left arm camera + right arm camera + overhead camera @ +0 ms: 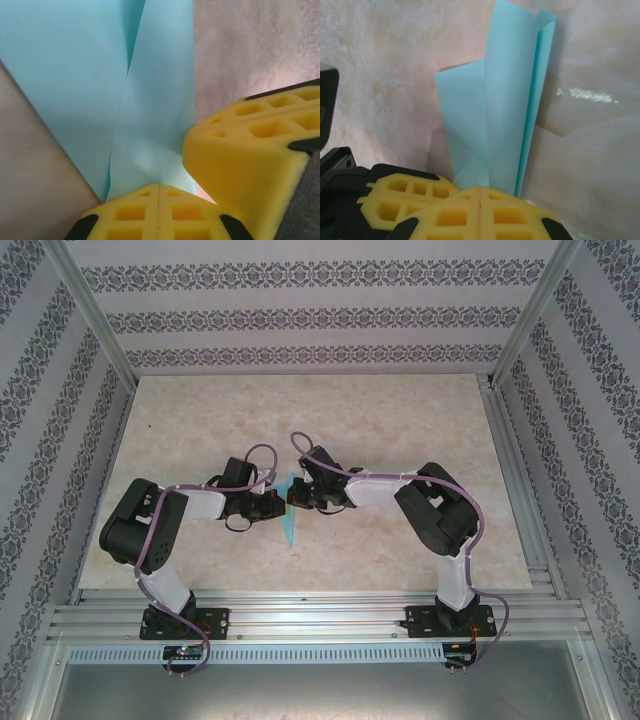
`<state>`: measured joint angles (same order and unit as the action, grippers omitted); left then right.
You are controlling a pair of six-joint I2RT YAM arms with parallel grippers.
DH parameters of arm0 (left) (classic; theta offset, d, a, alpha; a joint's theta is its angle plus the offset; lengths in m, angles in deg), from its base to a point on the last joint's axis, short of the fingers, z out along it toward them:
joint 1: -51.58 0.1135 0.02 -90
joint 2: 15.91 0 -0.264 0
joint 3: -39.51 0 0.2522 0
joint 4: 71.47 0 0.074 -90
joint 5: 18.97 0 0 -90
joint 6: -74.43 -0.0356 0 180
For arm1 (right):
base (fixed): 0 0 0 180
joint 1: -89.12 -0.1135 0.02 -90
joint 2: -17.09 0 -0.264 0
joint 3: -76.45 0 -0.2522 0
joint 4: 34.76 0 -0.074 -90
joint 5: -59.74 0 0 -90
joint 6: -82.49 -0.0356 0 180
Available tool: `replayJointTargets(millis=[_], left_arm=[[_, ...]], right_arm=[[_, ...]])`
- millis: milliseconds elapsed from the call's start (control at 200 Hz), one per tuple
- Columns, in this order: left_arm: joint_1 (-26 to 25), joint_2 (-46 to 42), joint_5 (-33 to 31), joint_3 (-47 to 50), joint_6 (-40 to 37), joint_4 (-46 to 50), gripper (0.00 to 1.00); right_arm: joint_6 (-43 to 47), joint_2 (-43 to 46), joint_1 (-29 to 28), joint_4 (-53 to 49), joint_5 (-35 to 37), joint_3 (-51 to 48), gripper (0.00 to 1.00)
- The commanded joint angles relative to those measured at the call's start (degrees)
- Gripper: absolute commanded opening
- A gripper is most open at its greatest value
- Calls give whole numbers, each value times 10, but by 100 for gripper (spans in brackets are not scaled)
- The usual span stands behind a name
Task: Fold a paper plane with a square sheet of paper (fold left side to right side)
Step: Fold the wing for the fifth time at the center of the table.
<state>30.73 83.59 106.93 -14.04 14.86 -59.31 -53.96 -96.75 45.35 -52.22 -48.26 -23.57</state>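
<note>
At the centre of the overhead frame, the paper plane [288,520] is held between the left gripper [271,506] and the right gripper [300,496], which meet nose to nose. In the left wrist view the left gripper's yellow pads [130,215] are seen pressed together at the bottom edge, clamped on the turquoise paper. Two overlapping layers rise from them to the top of the frame, and a straight slanted edge is shown at the lower left. In the right wrist view the right gripper's pads [455,217] are likewise closed on the paper. Its long folded edges run upward to two free corners at the upper middle, and a shorter flap edge lies to the left. Bare marbled table [400,420] is seen on every side, out to the aluminium rails [320,605].
</note>
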Motion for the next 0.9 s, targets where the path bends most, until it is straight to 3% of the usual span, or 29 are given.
replayJointTargets(millis=[0,400,669,894], left_arm=[[-16,62,-141,12,-39,23,0],[-16,74,-143,11,-43,23,0],[-16,78,-142,15,-43,18,0],[-17,76,-142,11,-42,20,0]], right_arm=[[25,-26,1,-31,50,22,2],[56,-35,24,-68,77,33,3],[96,16,55,-65,54,46,6],[59,31,32,-28,15,33,6]])
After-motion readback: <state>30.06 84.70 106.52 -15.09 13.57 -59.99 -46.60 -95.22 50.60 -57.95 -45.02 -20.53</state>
